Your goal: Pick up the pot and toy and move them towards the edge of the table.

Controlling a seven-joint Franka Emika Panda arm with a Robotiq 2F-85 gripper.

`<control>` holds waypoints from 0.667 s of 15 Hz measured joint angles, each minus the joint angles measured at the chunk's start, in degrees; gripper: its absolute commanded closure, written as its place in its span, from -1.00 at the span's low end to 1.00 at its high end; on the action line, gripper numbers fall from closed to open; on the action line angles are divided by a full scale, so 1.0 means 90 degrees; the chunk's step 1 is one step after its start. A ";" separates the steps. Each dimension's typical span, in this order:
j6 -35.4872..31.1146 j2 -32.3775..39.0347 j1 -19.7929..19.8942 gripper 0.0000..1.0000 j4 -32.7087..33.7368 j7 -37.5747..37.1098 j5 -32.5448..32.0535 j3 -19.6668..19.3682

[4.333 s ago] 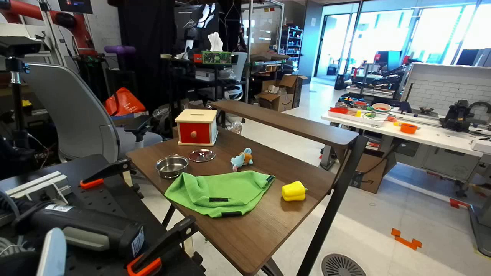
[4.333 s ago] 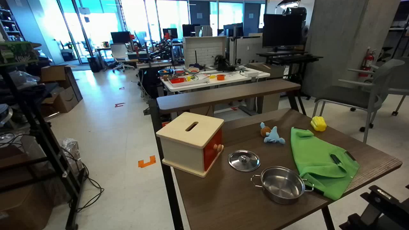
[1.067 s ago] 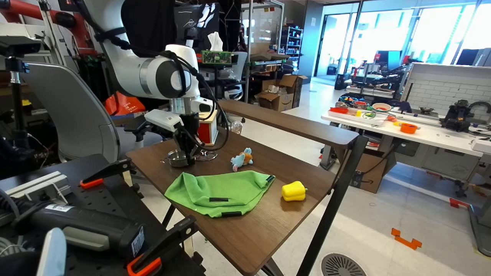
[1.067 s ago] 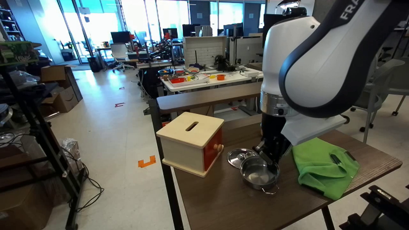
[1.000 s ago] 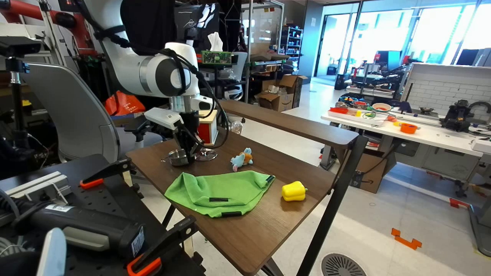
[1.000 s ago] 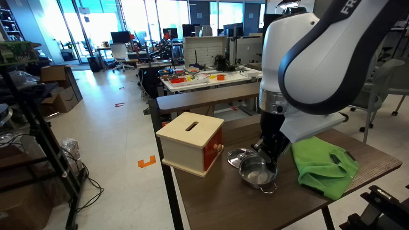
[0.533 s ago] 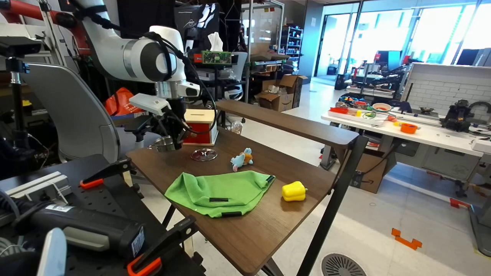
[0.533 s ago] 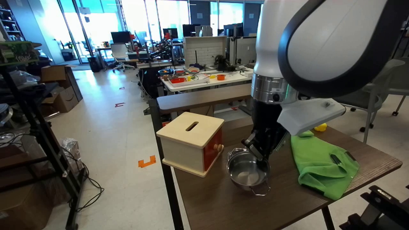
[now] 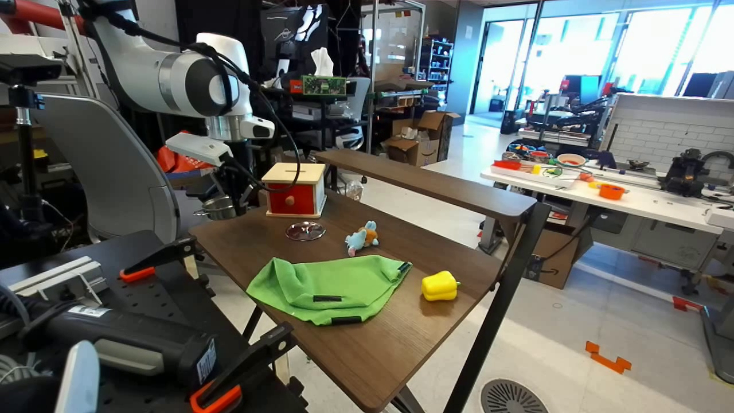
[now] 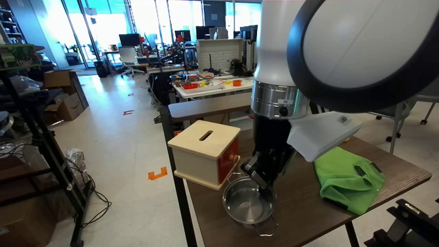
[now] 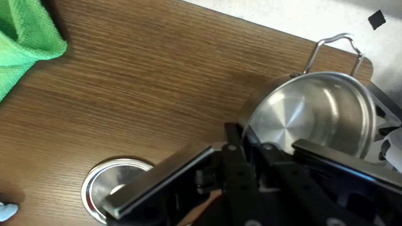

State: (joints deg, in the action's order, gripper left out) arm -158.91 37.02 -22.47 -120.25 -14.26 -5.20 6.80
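Observation:
The silvery pot (image 9: 219,209) hangs in the air near a corner of the dark brown table (image 9: 395,344). My gripper (image 11: 241,133) is shut on its rim, one finger inside the wall and one outside. In the wrist view the pot (image 11: 317,110) is slightly tilted, a wire handle reaching past the table's edge. An exterior view looks down into the pot (image 10: 249,202), with the gripper (image 10: 267,188) at its far side. The pale blue toy (image 9: 361,238) lies mid-table; only a bit of the toy (image 11: 7,211) enters the wrist view.
A metal lid (image 9: 305,231) lies flat on the table between the toy and a wooden box (image 9: 292,201) with a red front. A green cloth (image 9: 332,287) and a yellow pepper (image 9: 440,285) lie further along. A raised shelf (image 9: 424,180) runs along the table's far side.
Over the last second my gripper has risen with the pot and carried it away from the lid, toward the table's corner. The toy, cloth and pepper have stayed put.

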 measured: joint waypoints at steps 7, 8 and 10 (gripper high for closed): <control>0.0000 0.0593 -0.0083 0.97 0.0421 0.0006 -0.0001 -0.0033; 0.0000 0.0683 -0.0083 0.97 0.0496 0.0006 -0.0001 -0.0045; 0.0001 0.0857 -0.0085 0.97 0.0651 0.0006 -0.0001 -0.0066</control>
State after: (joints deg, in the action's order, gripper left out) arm -158.91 44.73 -23.24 -114.39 -14.20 -5.21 6.21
